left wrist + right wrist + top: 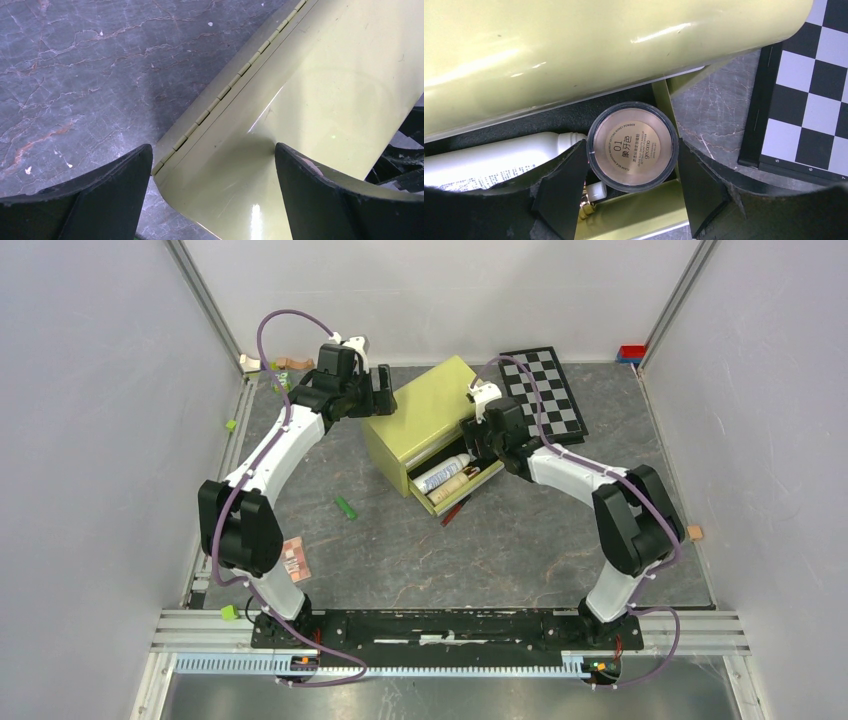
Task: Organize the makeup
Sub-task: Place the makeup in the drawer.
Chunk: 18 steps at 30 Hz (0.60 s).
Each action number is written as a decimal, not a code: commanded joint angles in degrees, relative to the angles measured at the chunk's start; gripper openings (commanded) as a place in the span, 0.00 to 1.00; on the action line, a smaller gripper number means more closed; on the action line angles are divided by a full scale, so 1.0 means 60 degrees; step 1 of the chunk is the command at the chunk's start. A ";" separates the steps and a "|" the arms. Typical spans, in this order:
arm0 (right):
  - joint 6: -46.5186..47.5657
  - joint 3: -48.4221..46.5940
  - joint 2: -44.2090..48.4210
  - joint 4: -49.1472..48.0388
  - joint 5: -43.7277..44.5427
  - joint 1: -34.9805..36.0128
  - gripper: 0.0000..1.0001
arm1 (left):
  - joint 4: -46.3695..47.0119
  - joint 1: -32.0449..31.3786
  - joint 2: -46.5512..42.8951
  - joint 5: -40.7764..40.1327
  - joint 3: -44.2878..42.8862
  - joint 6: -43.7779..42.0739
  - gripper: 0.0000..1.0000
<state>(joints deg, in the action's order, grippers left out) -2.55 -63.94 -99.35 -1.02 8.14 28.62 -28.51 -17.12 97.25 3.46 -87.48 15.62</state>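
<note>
An olive-green box stands mid-table with its bottom drawer pulled out. My right gripper is open around a round tan jar with a dark rim, in the drawer's right end. A white tube and a beige gold-capped bottle lie in the drawer. My left gripper is open and empty at the box's hinged top corner. The pink-brown eyeshadow palette lies by the left arm. A green piece and a red stick lie on the table.
A black-and-white checkerboard lies right of the box, close to the right gripper. Small blocks sit at the back left, left edge, back right and right edge.
</note>
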 commanded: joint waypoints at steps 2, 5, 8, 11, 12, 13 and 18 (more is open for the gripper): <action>0.0110 -0.0117 -0.0204 -0.0965 0.0266 -0.0099 0.70 | 0.0002 -0.0002 -0.0018 0.0210 -0.0201 -0.0669 0.97; 0.0024 -0.0086 -0.0347 -0.1194 0.0177 -0.0111 0.70 | 0.0036 -0.0002 -0.0053 0.0233 -0.0171 -0.0684 0.97; -0.0070 -0.0027 -0.0483 -0.1416 0.0131 -0.0127 0.71 | 0.0028 -0.0001 -0.0071 0.0245 -0.0166 -0.0698 0.97; -0.0200 0.0073 -0.0605 -0.1661 0.0022 -0.0169 0.72 | 0.0020 -0.0002 -0.0069 0.0258 -0.0156 -0.0706 0.97; -0.0257 0.0110 -0.0644 -0.1750 -0.0041 -0.0171 0.72 | 0.0020 -0.0001 -0.0079 0.0280 -0.0156 -0.0713 0.97; -0.0285 0.0145 -0.0678 -0.1815 -0.0053 -0.0179 0.72 | 0.0017 -0.0002 -0.0071 0.0280 -0.0156 -0.0728 0.97; -0.0414 0.0297 -0.0779 -0.2156 -0.0110 -0.0193 0.73 | 0.0023 -0.0002 -0.0076 0.0304 -0.0157 -0.0742 0.97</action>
<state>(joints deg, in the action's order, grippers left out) -3.79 -62.63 -103.24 -9.50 7.94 27.73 -28.53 -17.12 97.25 4.64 -87.48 14.04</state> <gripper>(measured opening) 0.732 0.971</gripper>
